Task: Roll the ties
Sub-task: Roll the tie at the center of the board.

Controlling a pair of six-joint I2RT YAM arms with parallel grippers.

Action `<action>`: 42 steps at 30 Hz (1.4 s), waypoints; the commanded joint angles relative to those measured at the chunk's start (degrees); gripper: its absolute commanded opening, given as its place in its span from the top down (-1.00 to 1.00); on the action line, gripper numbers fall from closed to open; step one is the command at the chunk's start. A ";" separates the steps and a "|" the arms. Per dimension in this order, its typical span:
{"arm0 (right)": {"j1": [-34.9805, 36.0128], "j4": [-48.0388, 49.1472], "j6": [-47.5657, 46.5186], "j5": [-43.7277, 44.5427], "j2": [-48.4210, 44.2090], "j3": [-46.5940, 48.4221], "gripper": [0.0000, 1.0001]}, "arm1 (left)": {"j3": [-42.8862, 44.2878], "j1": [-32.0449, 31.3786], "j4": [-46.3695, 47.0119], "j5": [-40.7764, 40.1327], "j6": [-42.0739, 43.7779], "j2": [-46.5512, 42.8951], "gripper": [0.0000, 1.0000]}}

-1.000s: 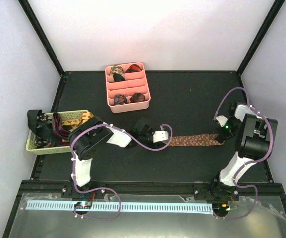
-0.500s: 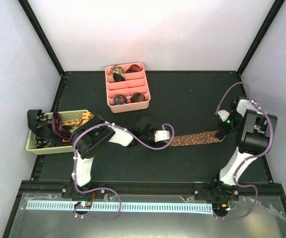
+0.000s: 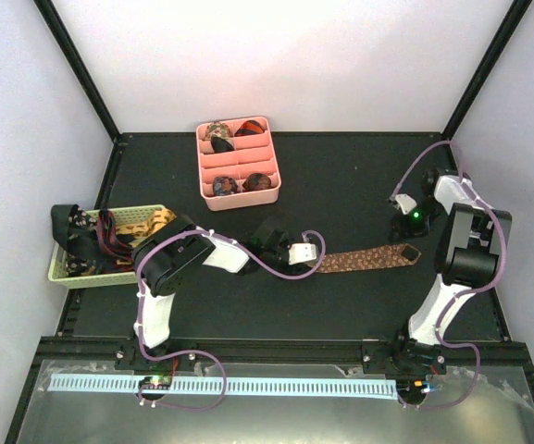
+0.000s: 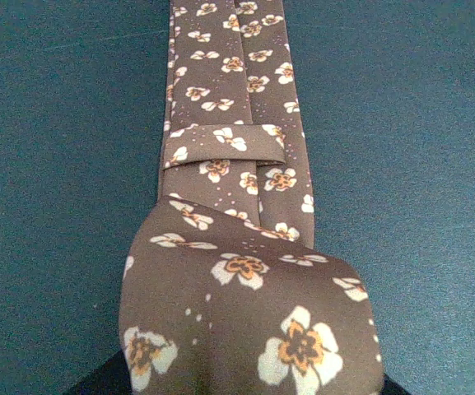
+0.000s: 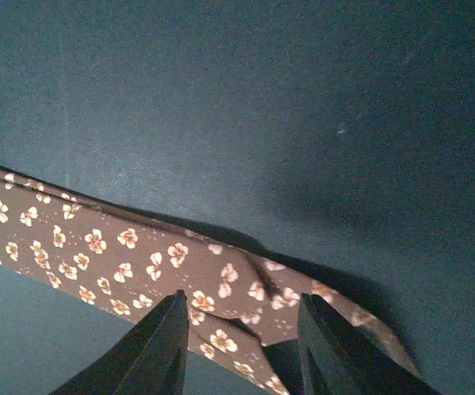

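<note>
A brown tie with white and orange flowers point(image 3: 368, 259) lies flat on the black table, running left to right. My left gripper point(image 3: 302, 253) is at its left end. In the left wrist view the tie point(image 4: 237, 247) curls back over the jaws in a started roll and hides the fingers. My right gripper point(image 3: 403, 225) is open, just behind and above the tie's right end. In the right wrist view the tie point(image 5: 97, 247) lies below and between the spread fingers point(image 5: 167, 350), untouched.
A pink divided tray point(image 3: 271, 157) at the back left of centre holds rolled ties point(image 3: 225, 185). A pale woven basket point(image 3: 100, 279) at the left edge holds several loose ties point(image 3: 109, 236). Black frame posts stand at the table's back corners.
My right gripper has let go of the tie's right end and moved back, away from it. The left gripper and the roll have hardly moved.
</note>
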 commanded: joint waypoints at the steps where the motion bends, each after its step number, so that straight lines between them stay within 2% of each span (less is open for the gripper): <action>1: 0.87 1.67 2.43 -0.75 2.24 -2.28 0.24 | -2.16 -0.17 -8.88 -1.78 0.55 3.57 0.51; 9: 1.22 4.70 1.83 1.65 2.79 -7.69 0.34 | -2.19 -0.19 -8.88 -2.22 0.65 3.59 0.51; 14: 1.17 4.80 2.19 1.96 1.38 -7.37 0.69 | -2.36 -0.19 -8.99 -2.43 0.58 3.60 0.50; 17: 1.16 3.47 2.12 1.80 0.04 -5.94 0.78 | -2.37 -0.17 -9.11 -2.52 0.63 3.59 0.50; 20: 1.21 1.24 1.77 0.99 -1.83 -4.55 0.96 | -2.47 -0.22 -9.13 -2.71 0.62 3.55 0.50; 28: 1.13 -2.43 -0.01 2.77 -6.45 -6.43 0.97 | -2.78 -0.17 -8.99 -2.94 0.31 3.48 0.50; 39: 1.04 3.41 0.00 8.61 -4.21 -10.07 0.95 | -3.20 -0.11 -9.18 -3.04 0.38 3.30 0.50; 40: 1.03 3.50 0.24 8.83 -3.95 -9.46 0.83 | -3.31 -0.11 -9.16 -3.09 0.38 3.29 0.50; 42: 0.98 3.26 0.50 8.94 -4.25 -8.58 0.45 | -3.37 -0.11 -9.16 -3.09 0.38 3.09 0.50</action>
